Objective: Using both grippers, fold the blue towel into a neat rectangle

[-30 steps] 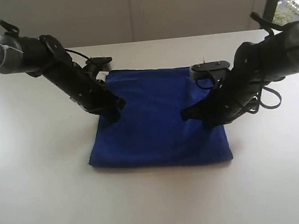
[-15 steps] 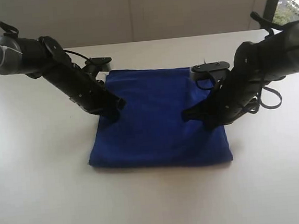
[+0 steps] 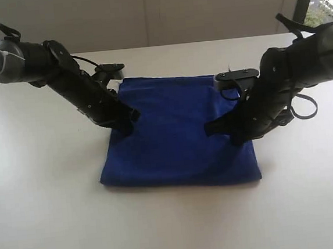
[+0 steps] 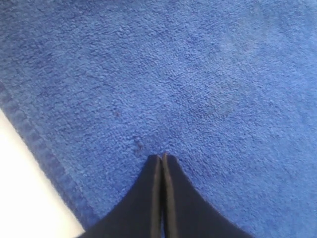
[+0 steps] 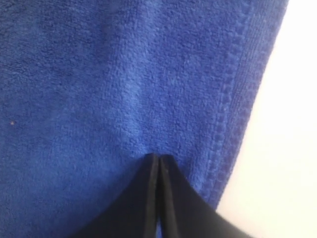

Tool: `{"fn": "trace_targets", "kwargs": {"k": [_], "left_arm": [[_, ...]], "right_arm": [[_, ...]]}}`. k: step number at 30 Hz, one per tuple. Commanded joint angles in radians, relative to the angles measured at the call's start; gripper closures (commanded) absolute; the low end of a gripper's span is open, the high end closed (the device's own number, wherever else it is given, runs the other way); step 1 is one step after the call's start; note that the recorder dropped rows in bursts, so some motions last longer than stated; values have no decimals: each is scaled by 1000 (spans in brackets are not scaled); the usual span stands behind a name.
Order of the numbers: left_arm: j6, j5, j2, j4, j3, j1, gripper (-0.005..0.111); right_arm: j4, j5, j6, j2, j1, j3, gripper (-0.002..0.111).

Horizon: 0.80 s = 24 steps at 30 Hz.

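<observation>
The blue towel (image 3: 176, 135) lies folded flat mid-tabletop (image 3: 46, 216). The left pincer (image 4: 162, 158), closed on the towel, rests near the towel's 9 o'clock edge; the right pincer (image 5: 158, 157), likewise closed, rests near 3 o'clock.

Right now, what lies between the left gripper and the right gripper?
Between the left gripper and the right gripper lies only bare blue towel, seen in the exterior view.
</observation>
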Motion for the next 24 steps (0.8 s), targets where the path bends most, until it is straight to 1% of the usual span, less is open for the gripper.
{"fn": "trace_targets", "kwargs": {"k": [1,5,9,16,24], "left_arm": [[5,2,7,15,17,-5,107],[5,2,7,15,17,-5,107],[5,2,7,15,17,-5,107],[5,2,7,15,17,-5,107],[5,2,7,15,17,-5,107]], "right_arm": [[-26,-77,5,-65,-1,-5,108],[-26,-226,18,-105,-1,-11,108],[-26,-298,62,-48,-1,-11,108],[-26,-293,83,57,-1,-11,108],[-29,-231,109,64,-44,-11,108]]}}
